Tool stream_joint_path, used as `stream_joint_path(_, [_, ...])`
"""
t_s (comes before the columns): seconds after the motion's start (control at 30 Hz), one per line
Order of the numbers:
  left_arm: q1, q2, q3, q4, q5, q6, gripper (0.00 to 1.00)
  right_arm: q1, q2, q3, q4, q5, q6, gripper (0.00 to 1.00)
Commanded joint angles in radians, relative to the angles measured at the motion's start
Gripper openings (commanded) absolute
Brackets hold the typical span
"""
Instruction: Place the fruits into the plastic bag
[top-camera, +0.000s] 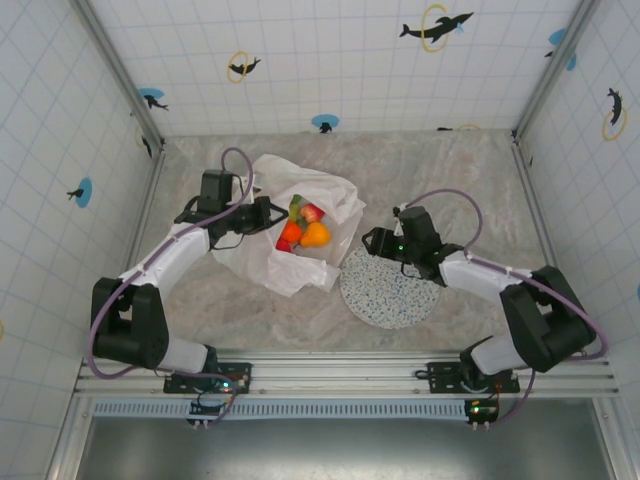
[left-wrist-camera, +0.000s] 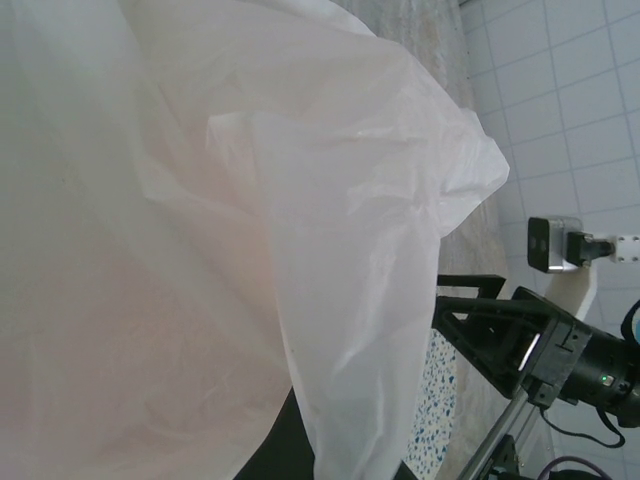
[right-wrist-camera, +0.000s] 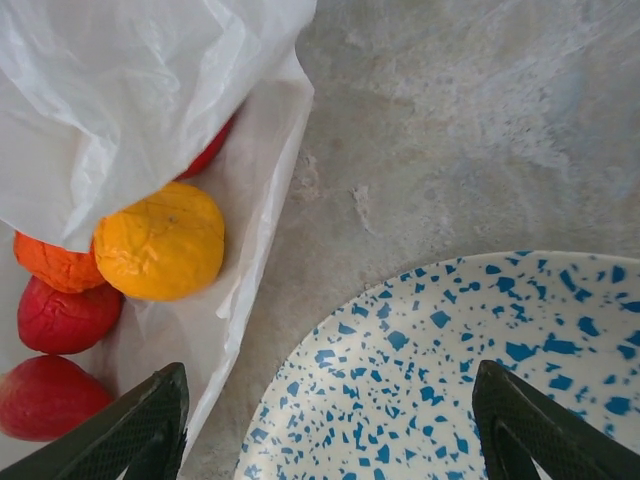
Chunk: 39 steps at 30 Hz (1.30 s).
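Speckled plate (top-camera: 392, 292) lies just beside plastic bag (top-camera: 290, 272).

No legible text, brand, label, number. Wall tiles (top-camera: 330, 60) carry wordless dolphin decals (top-camera: 436, 26).

Plastic bag (top-camera: 300, 215): white, semi-translucent. Fruits (top-camera: 303, 227): yellow-orange fruit (right-wrist-camera: 160, 243), deeper orange fruit (right-wrist-camera: 55, 265), two red fruits (right-wrist-camera: 65, 318), plus green fruit (top-camera: 296, 208) in top view. Plate (right-wrist-camera: 480, 350): white w/ blue speckles. Tabletop (right-wrist-camera: 450, 130): grey-beige, marbled. Walls (top-camera: 330, 60): white tile grid w/ blue dots, black dolphin silhouettes, yellow rings. Arms (top-camera: 170, 262): white & black.
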Motion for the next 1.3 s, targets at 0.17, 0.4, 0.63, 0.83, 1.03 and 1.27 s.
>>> stream_joint_path(0.17, [-0.005,0.003,-0.016,0.006,0.009,0.024,0.0,0.049,0.103,0.02,0.125,-0.039,0.065,0.77])
stream_joint_path(0.4, [-0.004,0.004,-0.016,0.003,0.009,0.027,0.0,0.075,0.176,0.051,0.177,-0.061,0.09,0.74])
stream_joint_path(0.63, [-0.004,0.007,-0.018,0.003,0.009,0.029,0.0,0.08,0.228,0.091,0.21,-0.093,0.1,0.67])
stream_joint_path(0.83, [-0.003,0.004,-0.02,0.001,0.009,0.033,0.0,0.083,0.267,0.126,0.225,-0.1,0.112,0.59])
stream_joint_path(1.03, [-0.003,0.002,-0.019,0.0,0.011,0.034,0.0,0.085,0.302,0.16,0.232,-0.102,0.123,0.52])
stream_joint_path(1.27, [-0.005,0.003,-0.017,-0.001,0.012,0.035,0.0,0.095,0.35,0.184,0.262,-0.111,0.161,0.42])
